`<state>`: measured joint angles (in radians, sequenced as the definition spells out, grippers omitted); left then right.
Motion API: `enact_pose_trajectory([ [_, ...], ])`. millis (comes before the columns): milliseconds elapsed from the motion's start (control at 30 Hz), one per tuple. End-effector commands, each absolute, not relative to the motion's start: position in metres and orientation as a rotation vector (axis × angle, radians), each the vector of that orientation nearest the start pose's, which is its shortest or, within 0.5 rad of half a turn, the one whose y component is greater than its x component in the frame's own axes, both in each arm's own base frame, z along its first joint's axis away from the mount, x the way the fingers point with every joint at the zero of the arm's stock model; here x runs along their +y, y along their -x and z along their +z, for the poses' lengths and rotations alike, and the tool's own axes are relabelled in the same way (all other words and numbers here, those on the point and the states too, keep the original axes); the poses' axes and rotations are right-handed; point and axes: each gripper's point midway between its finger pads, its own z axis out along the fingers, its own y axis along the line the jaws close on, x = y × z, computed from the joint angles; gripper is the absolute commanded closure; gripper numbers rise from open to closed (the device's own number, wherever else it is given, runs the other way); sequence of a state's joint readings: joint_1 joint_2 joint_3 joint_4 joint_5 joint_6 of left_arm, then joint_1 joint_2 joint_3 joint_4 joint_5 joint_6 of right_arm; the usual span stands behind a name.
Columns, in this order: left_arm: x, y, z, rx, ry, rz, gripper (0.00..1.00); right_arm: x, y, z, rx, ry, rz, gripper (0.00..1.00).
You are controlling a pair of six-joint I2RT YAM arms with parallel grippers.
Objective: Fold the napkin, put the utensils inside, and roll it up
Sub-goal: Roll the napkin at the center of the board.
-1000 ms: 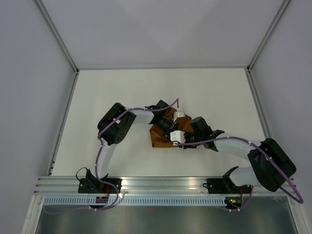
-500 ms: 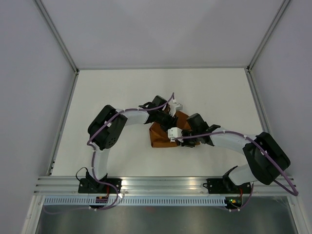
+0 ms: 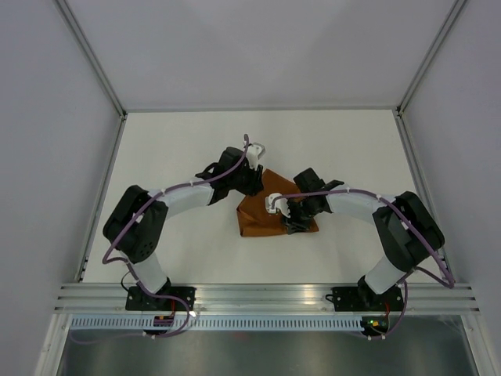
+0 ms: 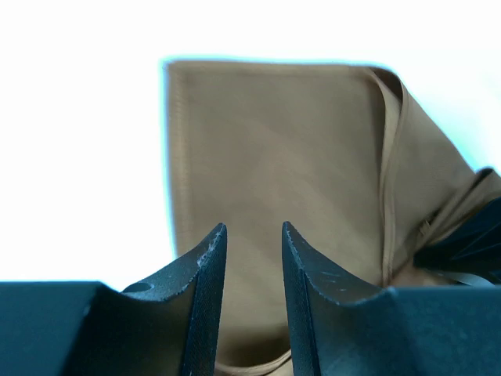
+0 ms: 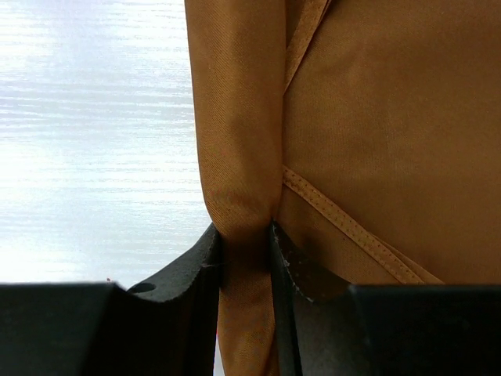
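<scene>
Mid-frame on the desk point(image 3: 180, 149), the napkin point(image 3: 262, 221) is clamped at its right fold by the right end effector point(image 5: 245, 235). The left end effector point(image 4: 253, 235), parted and empty, is poised at its upper left.

The folded rust-orange woven napkin point(image 3: 260, 219) is showing one plain colour throughout, looking browner in the left wrist view; the flat white bench point(image 3: 172, 149) is glaring pale.

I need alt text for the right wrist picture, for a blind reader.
Two dark jaws at the bottom edge pinch a fold of the orange napkin. More cloth with a stitched hem fills the right side; the white table shows on the left.
</scene>
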<state>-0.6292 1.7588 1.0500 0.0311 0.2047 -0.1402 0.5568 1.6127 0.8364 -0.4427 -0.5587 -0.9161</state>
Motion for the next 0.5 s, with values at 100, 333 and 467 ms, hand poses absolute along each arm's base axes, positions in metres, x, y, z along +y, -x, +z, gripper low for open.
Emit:
enact_pose_trajectory([
  [100, -0.276, -0.368, 0.137, 1.986, -0.472, -0.505, 0.6, 0.196, -0.205, -0.001, 2.059, 1.911, 0.897, 0.96],
  [333, -0.272, -0.353, 0.164, 1.843, -0.558, -0.443, 0.61, 0.192, -0.223, 0.0, 2.138, 1.859, 0.966, 0.96],
  [467, -0.282, -0.333, 0.169, 1.748, -0.656, -0.368, 0.61, 0.19, -0.225, -0.007, 2.206, 1.858, 1.001, 0.96],
])
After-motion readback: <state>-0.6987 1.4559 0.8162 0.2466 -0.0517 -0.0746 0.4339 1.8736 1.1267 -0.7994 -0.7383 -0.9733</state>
